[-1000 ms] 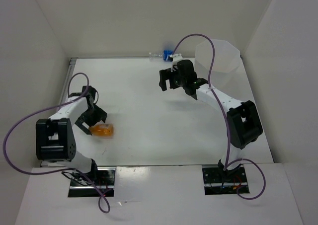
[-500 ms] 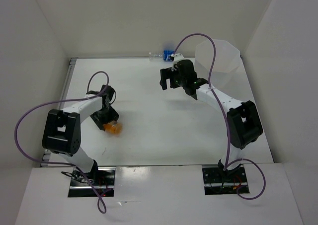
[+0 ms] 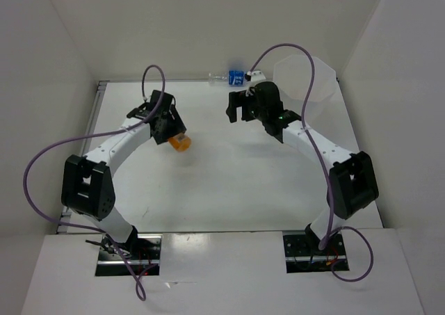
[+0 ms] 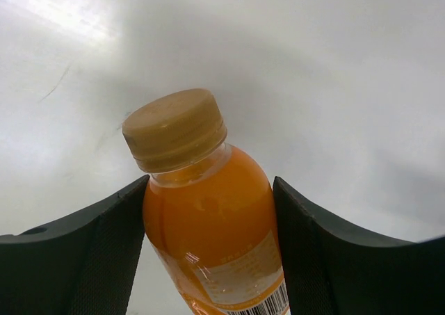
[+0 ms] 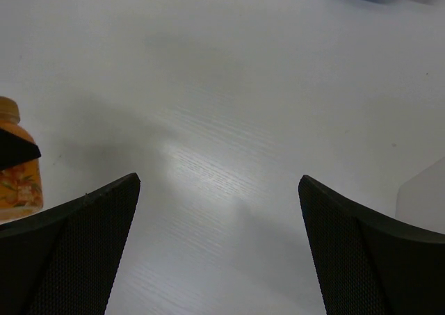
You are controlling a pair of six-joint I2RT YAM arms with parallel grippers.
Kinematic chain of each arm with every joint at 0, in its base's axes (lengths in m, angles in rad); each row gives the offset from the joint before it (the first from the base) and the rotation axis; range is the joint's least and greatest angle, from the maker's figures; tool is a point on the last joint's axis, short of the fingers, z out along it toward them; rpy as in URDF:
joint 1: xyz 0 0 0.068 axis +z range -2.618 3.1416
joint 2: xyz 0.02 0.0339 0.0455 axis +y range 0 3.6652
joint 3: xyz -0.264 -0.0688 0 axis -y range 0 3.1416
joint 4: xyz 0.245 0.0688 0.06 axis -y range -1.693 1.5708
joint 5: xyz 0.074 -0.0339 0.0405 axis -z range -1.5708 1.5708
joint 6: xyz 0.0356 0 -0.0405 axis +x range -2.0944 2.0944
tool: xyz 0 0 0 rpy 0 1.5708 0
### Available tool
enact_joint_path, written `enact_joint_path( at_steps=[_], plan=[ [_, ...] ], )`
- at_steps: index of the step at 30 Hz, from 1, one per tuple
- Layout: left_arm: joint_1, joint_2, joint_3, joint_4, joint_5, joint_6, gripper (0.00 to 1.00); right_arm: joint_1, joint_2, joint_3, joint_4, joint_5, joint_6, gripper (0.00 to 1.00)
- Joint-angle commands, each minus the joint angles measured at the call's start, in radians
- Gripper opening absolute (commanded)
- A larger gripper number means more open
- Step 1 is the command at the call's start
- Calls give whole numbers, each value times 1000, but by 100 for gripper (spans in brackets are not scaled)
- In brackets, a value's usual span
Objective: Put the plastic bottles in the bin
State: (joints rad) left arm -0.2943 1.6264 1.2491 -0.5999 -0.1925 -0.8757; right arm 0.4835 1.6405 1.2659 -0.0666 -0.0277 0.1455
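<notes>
Comparing with the frame a second back: the left claw (image 3: 176, 134) has swung from the near-left of the bench (image 3: 229, 183) up toward the middle, taking the orange bottle (image 3: 181, 143) with it; the bottle now sits left of centre, well apart from the bin (image 3: 323, 85); the right arm has shifted only slightly toward the far edge.

Left claw: closed partway on the orange bottle, one finger pressed against each flank of the body, below the shoulder; the bottle is clear of the bench.

Orientation: in the left wrist view the bottle's long axis runs along the claw's line of reach, tan cap leading away from the wrist and leaning a little to the left; barcode label toward the wrist; in the right wrist view the cap is uppermost.

Right claw (image 5: 219, 179): spread wide, nothing between the fingers, over bare bench just left of the bin.

Blue-label bottle (image 3: 235, 76): lying on its side at the far edge of the bench, long axis left to right, clear neck end pointing right; near the right claw, left of the bin.

Bin: upright in the far-right corner.
</notes>
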Motion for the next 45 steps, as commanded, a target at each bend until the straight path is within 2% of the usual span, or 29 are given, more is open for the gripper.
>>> enact_joint_path(
  at_steps=[1,4,6,11,12,15,18,20,22,24,32,41,43,44,45],
  plan=[
    [1,-49,116,169,97,133,48,-28,-136,-2,31,34,40,100],
    [1,-39,167,221,116,162,49,-48,-195,-2,22,-105,31,100],
    [1,-39,188,274,155,210,49,-48,-208,-2,8,-292,-4,100],
    [1,-11,200,420,350,230,51,-48,-194,15,8,-680,-67,100],
    [1,-11,200,458,369,230,51,-34,-194,15,-1,-698,-76,100],
    [-8,-22,168,575,511,239,51,-7,-194,-16,39,-698,-90,100],
    [-26,-65,122,639,525,230,51,-6,-183,-25,118,-683,23,100],
    [-26,-83,76,681,544,230,51,-6,-140,-11,187,-683,185,100],
    [-35,-96,49,735,568,221,52,6,-81,21,202,-733,242,100],
    [-35,-96,27,776,602,187,52,15,-55,53,127,-689,221,100],
    [-84,-96,-27,885,695,118,52,36,-73,4,177,-591,224,100],
    [-103,-140,-45,890,650,93,52,36,-93,-34,246,-529,289,100],
    [-103,-151,-45,890,637,93,52,36,-93,-34,246,-514,302,93],
    [-103,-151,-45,890,637,93,52,36,-93,-34,246,-482,311,80],
    [-114,-151,-45,890,628,93,53,36,-102,-34,246,-473,312,75]
  ],
)
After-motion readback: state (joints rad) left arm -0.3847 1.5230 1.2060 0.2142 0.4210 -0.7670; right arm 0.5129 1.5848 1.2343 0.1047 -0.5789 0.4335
